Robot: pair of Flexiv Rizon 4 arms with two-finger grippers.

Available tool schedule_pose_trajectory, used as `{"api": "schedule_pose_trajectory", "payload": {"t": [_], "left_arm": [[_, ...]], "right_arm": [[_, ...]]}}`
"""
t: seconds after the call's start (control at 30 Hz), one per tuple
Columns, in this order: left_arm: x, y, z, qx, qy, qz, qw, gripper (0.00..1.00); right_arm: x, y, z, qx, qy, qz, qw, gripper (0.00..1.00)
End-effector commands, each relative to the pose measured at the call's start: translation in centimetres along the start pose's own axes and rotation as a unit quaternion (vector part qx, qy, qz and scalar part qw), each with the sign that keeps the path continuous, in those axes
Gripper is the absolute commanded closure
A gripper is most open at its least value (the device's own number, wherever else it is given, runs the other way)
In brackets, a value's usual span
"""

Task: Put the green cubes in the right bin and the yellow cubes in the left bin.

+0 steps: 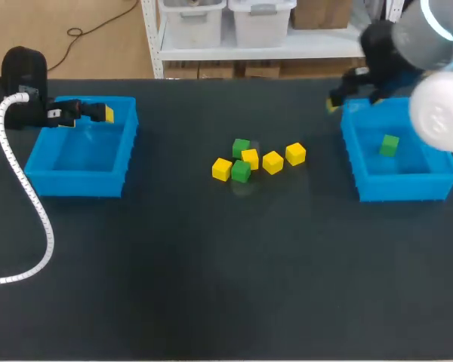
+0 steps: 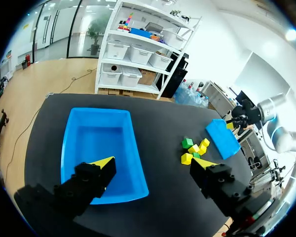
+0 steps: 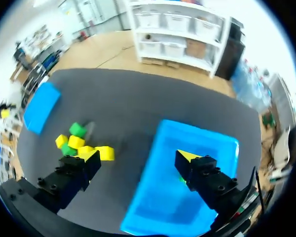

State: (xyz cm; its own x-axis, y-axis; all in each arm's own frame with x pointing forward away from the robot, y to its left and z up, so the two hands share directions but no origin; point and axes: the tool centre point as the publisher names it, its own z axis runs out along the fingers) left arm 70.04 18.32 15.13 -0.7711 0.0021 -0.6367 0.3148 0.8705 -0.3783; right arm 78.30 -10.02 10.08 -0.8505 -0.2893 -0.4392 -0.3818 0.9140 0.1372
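– Left gripper (image 2: pixel 153 164): how is it held?
– Opened wide above the left bin (image 2: pixel 96 138). Right gripper (image 3: pixel 138 157) is opened too, one green cube (image 1: pixel 389 145) seen beneath it in the right bin (image 3: pixel 202 138); other cubes (image 1: pixel 250 158) are found between both grippers.

Seen from overhead, the left arm (image 1: pixel 21 83) sits at the upper left of the frame, the left claw (image 1: pixel 100 113) pointing right with fingers spread wide. The right arm (image 1: pixel 430 72) fills the upper right, the right claw (image 1: pixel 338 98) aimed left, fingers equally parted.
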Motion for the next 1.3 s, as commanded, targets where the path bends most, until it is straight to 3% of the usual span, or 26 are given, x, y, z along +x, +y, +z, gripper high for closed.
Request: {"api": "schedule_pose_trajectory", "payload": {"t": [0.03, 0.37, 0.63, 0.87, 1.3], "left_arm": [[0.1, 0.2, 0.0, 0.004, -0.003, 0.001, 1.000, 0.00], [0.1, 0.2, 0.0, 0.004, -0.003, 0.001, 1.000, 0.00], [0.1, 0.2, 0.0, 0.004, -0.003, 0.001, 1.000, 0.00], [0.1, 0.2, 0.0, 0.004, -0.003, 0.001, 1.000, 0.00], [0.1, 0.2, 0.0, 0.004, -0.003, 0.001, 1.000, 0.00]], "right_arm": [[-1.6, 3.7, 1.2, 0.000, 0.026, -0.031, 0.999, 0.00], [-2.9, 11.2, 4.8, -0.015, 0.075, -0.095, 0.993, 0.00], [-1.4, 15.4, 7.1, -0.018, 0.110, -0.090, 0.990, 0.00], [-0.7, 16.2, 8.8, -0.003, 0.139, -0.105, 0.985, 0.00], [-3.7, 14.6, 12.9, 0.013, 0.156, -0.054, 0.986, 0.00]]}}
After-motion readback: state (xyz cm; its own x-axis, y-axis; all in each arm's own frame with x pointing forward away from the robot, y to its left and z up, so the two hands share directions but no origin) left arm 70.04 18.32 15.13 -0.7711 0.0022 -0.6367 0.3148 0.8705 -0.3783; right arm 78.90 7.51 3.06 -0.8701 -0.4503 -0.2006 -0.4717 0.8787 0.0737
